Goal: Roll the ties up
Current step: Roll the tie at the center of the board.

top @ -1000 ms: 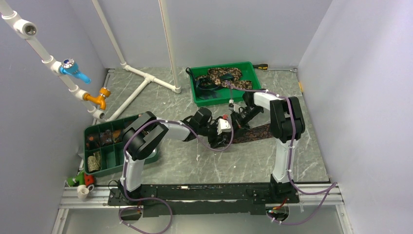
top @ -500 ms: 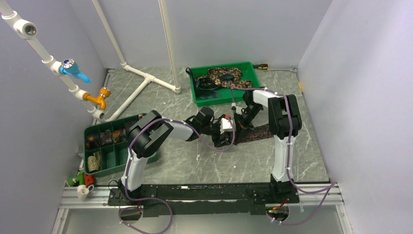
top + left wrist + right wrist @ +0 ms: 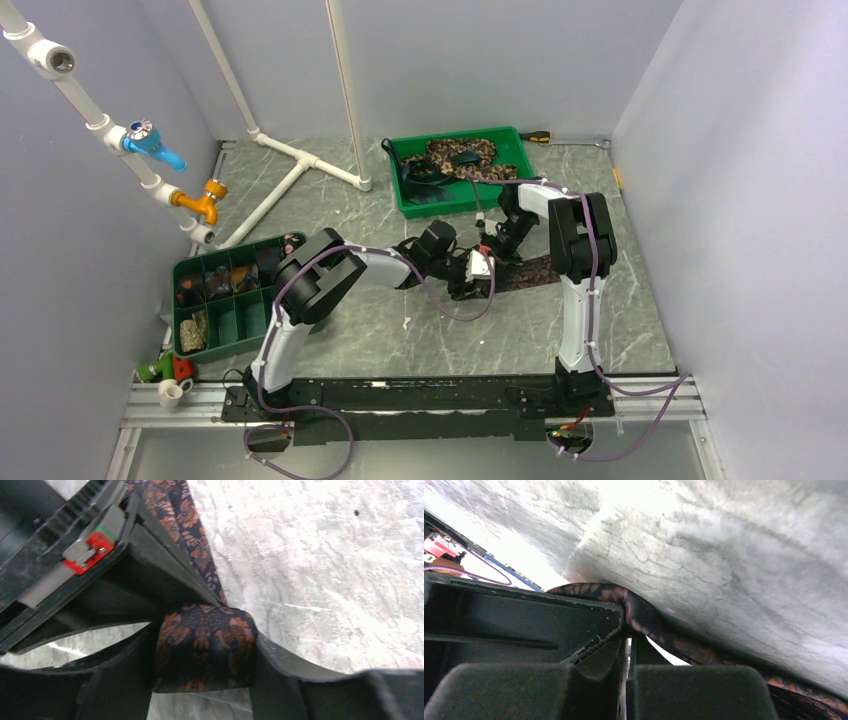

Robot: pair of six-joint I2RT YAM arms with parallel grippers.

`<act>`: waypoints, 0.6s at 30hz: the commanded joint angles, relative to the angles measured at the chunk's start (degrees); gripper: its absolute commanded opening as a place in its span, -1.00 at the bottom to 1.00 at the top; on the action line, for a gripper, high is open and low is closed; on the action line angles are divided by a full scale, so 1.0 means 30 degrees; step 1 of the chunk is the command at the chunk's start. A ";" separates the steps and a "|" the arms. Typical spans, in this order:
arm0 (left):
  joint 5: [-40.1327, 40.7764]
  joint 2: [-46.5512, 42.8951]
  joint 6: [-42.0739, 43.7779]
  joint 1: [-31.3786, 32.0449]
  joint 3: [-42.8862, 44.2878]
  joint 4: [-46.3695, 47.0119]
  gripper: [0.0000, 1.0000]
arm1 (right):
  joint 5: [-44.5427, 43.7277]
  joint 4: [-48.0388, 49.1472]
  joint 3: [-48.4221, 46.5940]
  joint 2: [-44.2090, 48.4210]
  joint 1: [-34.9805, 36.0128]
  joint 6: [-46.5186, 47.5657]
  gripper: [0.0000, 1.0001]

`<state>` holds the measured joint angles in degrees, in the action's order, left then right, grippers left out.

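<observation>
Tie (image 3: 204,652): one rolled, seemingly clamped.

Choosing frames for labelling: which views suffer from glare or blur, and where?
Top external: evenly lit, sharp throughout. Left wrist: rolled tie crisp, table paled by glare at right. Right wrist: table blown out upper left, near pads blurred.

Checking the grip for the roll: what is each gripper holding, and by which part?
Left gripper: the tie, by its rolled-up end, one finger on each side of the roll. Right gripper: the same tie, its unrolled stretch pinched at the fingertips.
</observation>
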<state>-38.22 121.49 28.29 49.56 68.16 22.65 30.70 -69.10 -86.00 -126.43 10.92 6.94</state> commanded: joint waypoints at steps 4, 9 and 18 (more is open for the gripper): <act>-0.0370 0.0231 0.1253 0.0039 0.0232 -0.2188 -0.30 | -0.2641 0.4072 -0.0446 -0.0868 0.0081 0.0908 -1.00; -0.0903 0.0073 -0.0839 -0.0786 -0.0741 -0.2845 -0.89 | 0.1282 0.2586 -0.0941 0.1009 -0.0662 0.1714 -0.80; -0.1870 0.0077 -0.0775 -0.1173 -0.2069 -0.3129 -0.95 | 0.2653 0.3225 -0.0403 0.1557 -0.2190 0.1531 -0.63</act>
<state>-42.85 120.33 27.31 46.19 64.86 22.61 37.98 -63.31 -87.11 -122.10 3.79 10.98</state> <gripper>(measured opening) 0.442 0.197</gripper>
